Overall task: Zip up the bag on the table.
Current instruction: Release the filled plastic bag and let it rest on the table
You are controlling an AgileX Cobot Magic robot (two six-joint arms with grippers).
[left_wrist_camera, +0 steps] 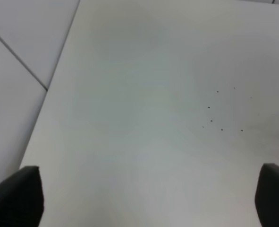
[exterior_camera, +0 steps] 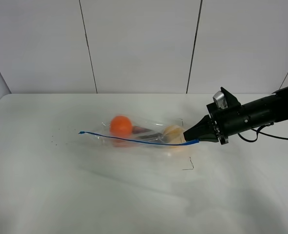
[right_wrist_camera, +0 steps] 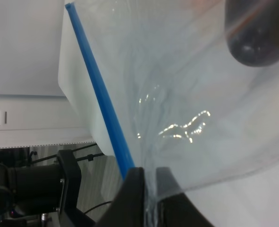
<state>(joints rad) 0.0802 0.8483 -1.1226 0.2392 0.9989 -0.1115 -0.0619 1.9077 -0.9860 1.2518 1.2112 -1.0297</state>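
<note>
White table (left_wrist_camera: pixel 130 94) lies under the spread left pincer (left_wrist_camera: pixel 145 196), unseen overhead, where the right pincer (exterior_camera: pixel 188 137) pinches the bag (exterior_camera: pixel 148 132).

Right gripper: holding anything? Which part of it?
Yes. The right gripper has its jaws shut on the bag, pinching the clear plastic at its end on that arm's side. The left gripper is open and holds nothing.

One bag (exterior_camera: pixel 156 124), one orange (exterior_camera: pixel 121 126), one eggplant (exterior_camera: pixel 146 131), one pear (exterior_camera: pixel 173 132)
</note>
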